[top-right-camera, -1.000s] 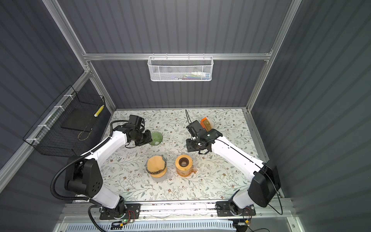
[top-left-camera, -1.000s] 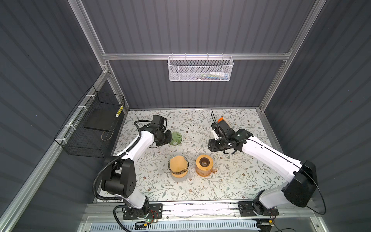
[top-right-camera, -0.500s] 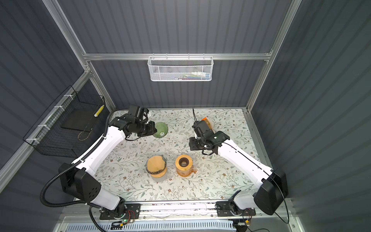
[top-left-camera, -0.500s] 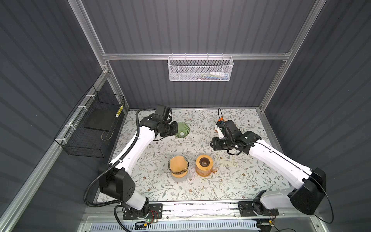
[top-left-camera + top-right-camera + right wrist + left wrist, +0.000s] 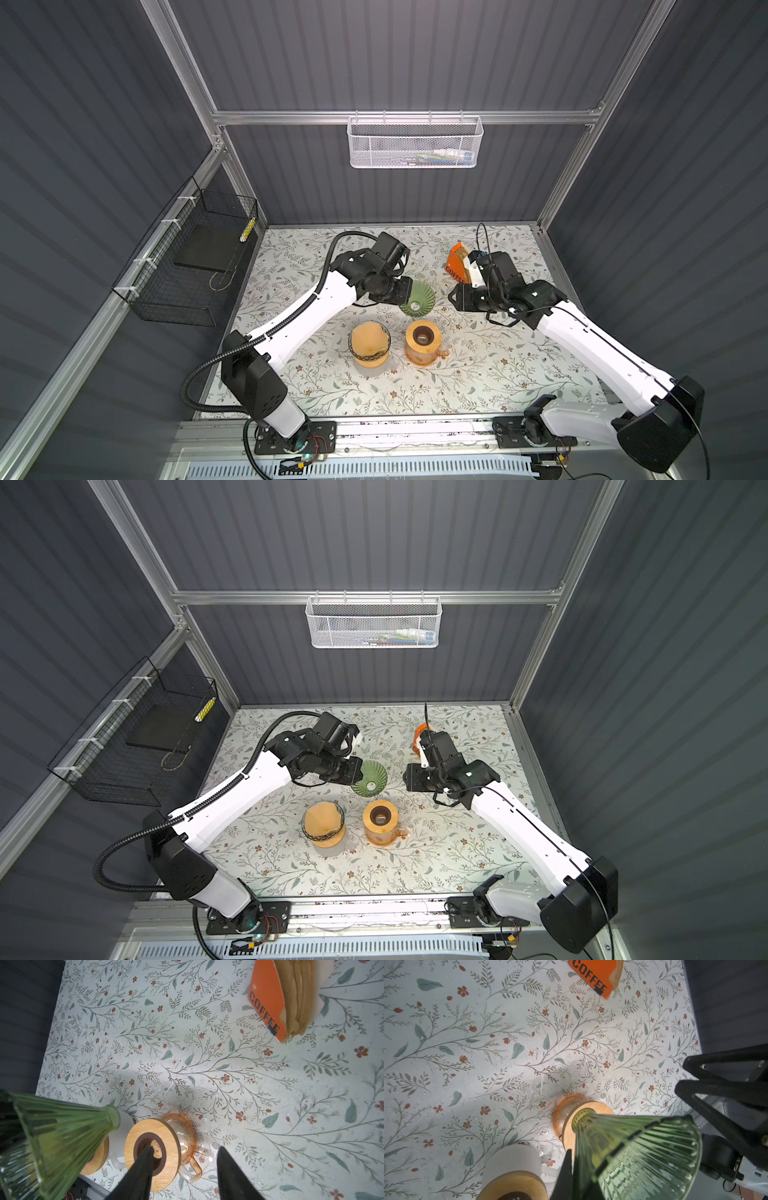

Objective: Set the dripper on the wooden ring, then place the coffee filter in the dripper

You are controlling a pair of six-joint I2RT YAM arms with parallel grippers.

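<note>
My left gripper (image 5: pixel 401 291) (image 5: pixel 353 771) (image 5: pixel 588 1159) is shut on the rim of the green ribbed glass dripper (image 5: pixel 417 297) (image 5: pixel 370 781) (image 5: pixel 633 1147) (image 5: pixel 52 1136). It holds the dripper tilted above the table, just behind the jugs. My right gripper (image 5: pixel 455 297) (image 5: pixel 409 777) (image 5: pixel 186 1150) hangs open and empty to the right of the dripper. Tan coffee filters (image 5: pixel 299 1001) stand in an orange holder marked COFFEE (image 5: pixel 457 264) (image 5: pixel 417 737) (image 5: pixel 591 976) (image 5: pixel 268 1007) at the back right, behind my right wrist.
An orange glass carafe with a wooden ring lid (image 5: pixel 424 343) (image 5: pixel 380 820) (image 5: pixel 566 1118) (image 5: pixel 151 1153) stands mid-table. Left of it is a frosted mug with a wooden top (image 5: pixel 369 345) (image 5: pixel 323 823) (image 5: pixel 512 1167). A black wire basket (image 5: pixel 187 266) hangs on the left wall.
My left arm has carried the dripper up and rightward from the left of the table toward the middle. My right gripper has shifted slightly to the right.
</note>
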